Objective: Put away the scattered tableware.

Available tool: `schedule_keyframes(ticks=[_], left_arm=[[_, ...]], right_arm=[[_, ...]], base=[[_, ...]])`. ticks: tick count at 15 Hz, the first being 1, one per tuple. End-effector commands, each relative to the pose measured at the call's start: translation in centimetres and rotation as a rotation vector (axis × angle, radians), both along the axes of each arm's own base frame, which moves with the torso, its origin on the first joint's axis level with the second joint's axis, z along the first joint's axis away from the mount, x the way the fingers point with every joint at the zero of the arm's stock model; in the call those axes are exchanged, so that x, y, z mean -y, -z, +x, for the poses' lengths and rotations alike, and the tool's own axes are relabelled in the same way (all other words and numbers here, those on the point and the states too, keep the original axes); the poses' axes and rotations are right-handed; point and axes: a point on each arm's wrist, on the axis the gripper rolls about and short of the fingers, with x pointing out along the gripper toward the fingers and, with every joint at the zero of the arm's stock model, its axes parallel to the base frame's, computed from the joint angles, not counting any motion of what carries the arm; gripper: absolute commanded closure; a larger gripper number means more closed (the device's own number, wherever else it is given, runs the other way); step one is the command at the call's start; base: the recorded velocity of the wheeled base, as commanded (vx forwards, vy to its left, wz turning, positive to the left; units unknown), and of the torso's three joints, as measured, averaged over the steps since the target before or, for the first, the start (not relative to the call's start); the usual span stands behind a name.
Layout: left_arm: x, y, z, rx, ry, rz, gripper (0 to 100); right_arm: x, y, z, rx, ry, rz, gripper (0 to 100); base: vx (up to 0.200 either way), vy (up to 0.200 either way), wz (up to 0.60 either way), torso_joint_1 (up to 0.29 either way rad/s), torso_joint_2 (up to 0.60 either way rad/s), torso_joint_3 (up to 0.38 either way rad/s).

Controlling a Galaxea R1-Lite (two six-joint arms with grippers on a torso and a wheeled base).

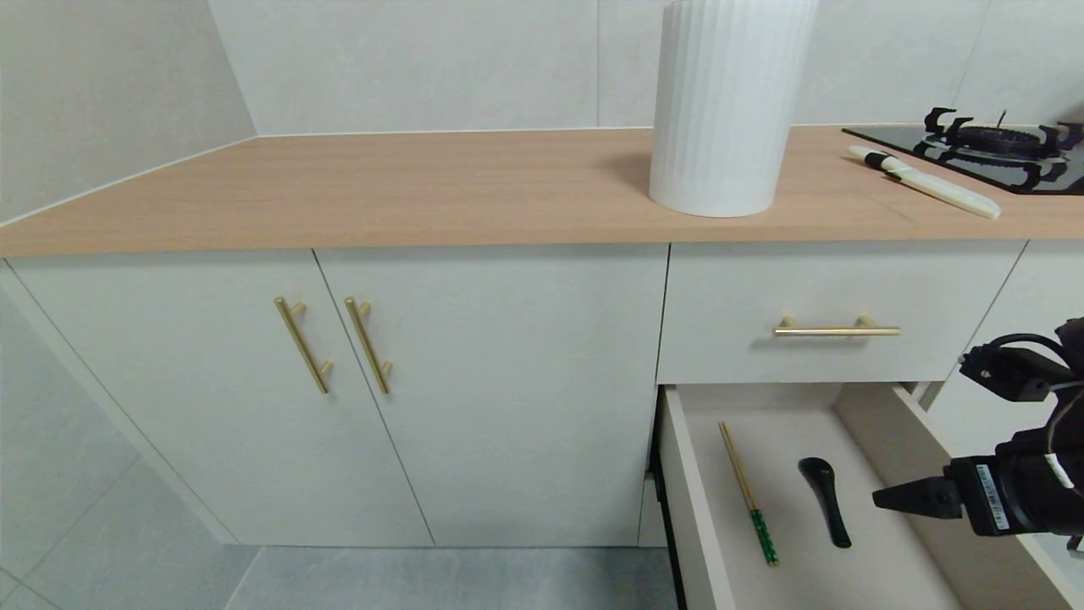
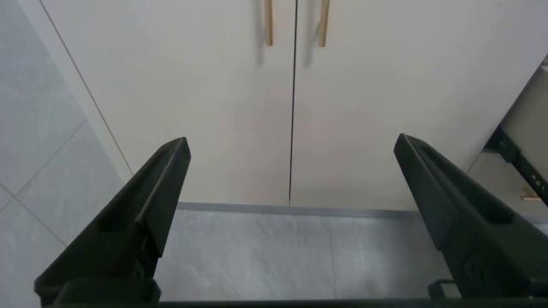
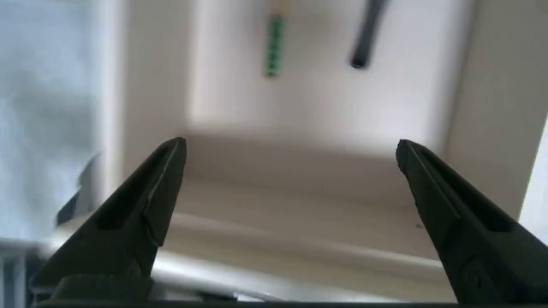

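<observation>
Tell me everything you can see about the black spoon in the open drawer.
The spoon is glossy black, maybe plastic, with a rounded bowl and straight handle. It lies flat on the floor of the drawer, bowl toward the back, right of the chopsticks, not touching them.

Counter (image 1: 381, 186) bears canister (image 1: 724, 102) and knife (image 1: 927, 182); open drawer (image 1: 690, 500) (white inside) holds chopsticks (image 1: 748, 491), spoon (image 1: 826, 498).

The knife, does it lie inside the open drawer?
No, the knife lies on the counter next to the stove; the drawer holds chopsticks and a spoon.
</observation>
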Motion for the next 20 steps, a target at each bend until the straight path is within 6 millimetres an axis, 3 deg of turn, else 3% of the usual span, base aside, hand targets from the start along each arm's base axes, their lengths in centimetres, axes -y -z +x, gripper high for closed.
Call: schedule_keyframes(ticks=[1, 6, 12, 13, 15, 20], left_arm=[[0.0, 0.0, 0.0, -0.001, -0.001, -0.001, 0], [0.0, 0.0, 0.0, 0.0, -0.001, -0.001, 0], [0.0, 0.0, 0.0, -0.001, 0.0, -0.001, 0], [0.0, 0.0, 0.0, -0.001, 0.0, -0.001, 0], [0.0, 0.0, 0.0, 0.0, -0.001, -0.001, 0], [0.0, 0.0, 0.0, -0.001, 0.0, -0.001, 0]], right_arm=[[-0.3, -1.5, -1.0, 0.045, -0.029, 0.01, 0], [-0.5, -0.4, -0.8, -0.047, -0.057, -0.027, 0], [-3.0, 3.7, 0.2, -0.306, -0.175, -0.163, 0], [-3.4, 5.3, 1.2, -0.376, -0.172, -0.192, 0], [-3.8, 6.5, 2.0, -0.432, -0.155, -0.2, 0], [-4.4, 7.9, 3.5, -0.404, -0.061, -0.214, 0]], base=[[-0.2, 0.0, 0.0, 0.007, 0.0, 0.007], [-0.2, 0.0, 0.0, -0.003, 0.0, 0.005], [0.0, 0.0, 0.0, 0.0, 0.0, 0.0], [0.0, 0.0, 0.0, 0.0, 0.0, 0.0], [0.0, 0.0, 0.0, 0.0, 0.0, 0.0], [0.0, 0.0, 0.0, 0.0, 0.0, 0.0]])
